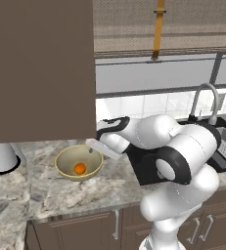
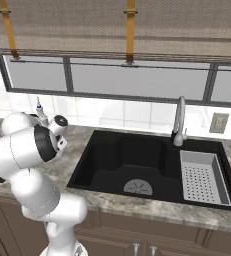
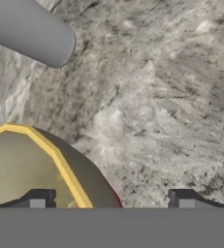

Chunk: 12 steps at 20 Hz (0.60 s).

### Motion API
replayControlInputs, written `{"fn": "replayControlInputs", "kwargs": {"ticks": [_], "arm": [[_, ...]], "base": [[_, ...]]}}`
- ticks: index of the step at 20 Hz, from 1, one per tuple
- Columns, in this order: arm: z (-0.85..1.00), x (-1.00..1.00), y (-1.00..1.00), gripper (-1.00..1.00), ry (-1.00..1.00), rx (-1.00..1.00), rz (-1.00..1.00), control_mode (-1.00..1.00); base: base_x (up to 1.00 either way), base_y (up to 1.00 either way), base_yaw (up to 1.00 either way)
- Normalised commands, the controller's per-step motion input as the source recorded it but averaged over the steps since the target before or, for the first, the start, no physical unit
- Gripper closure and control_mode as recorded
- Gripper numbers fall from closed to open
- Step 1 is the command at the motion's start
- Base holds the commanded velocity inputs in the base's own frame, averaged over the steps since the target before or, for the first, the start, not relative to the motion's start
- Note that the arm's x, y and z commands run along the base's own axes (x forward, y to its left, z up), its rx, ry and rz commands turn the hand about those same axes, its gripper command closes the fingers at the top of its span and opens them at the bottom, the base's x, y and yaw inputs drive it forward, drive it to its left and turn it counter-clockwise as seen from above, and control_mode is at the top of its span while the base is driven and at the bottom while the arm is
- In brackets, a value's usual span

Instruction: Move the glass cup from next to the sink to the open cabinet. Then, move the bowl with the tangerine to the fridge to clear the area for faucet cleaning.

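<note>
Beside the sink, counter: you work on a marbled stone counter (image 1: 46, 195) left of the black sink (image 2: 137, 170); it is hard, so anything set down fast will knock.
Cabinet: its brown door (image 1: 41, 68) hangs just above and in front of the bowl, leaving you little headroom.
Bowl: the yellow bowl (image 1: 79, 162) sits on the counter just left of the sink with the hand close over its right rim. You should treat it as stiff, smooth-glazed and probably slippery, moderately light, with a thin rim (image 3: 50, 150) as the natural hold.
Gripper: the gripper (image 3: 111, 203) has its fingers spread wide, one tip over the bowl's inside, the other outside the wall, straddling the rim and holding nothing.
Tangerine: the tangerine (image 1: 79, 169) lies loose at the bottom; it will likely roll if you tilt, so keep the bowl level.
</note>
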Motion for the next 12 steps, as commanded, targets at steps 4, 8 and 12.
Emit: {"fn": "replayControlInputs", "kwargs": {"ticks": [4,8,12], "arm": [[0.00,0.00,0.00,1.00,0.00,0.00,0.00,-1.00],[0.03,-0.05,0.01,1.00,0.00,0.00,0.01,-1.00],[0.46,-0.14,0.00,1.00,0.00,0.01,0.00,-1.00]], "base": [[0.00,0.00,0.00],[0.00,0.00,0.00],[0.00,0.00,0.00]]}}
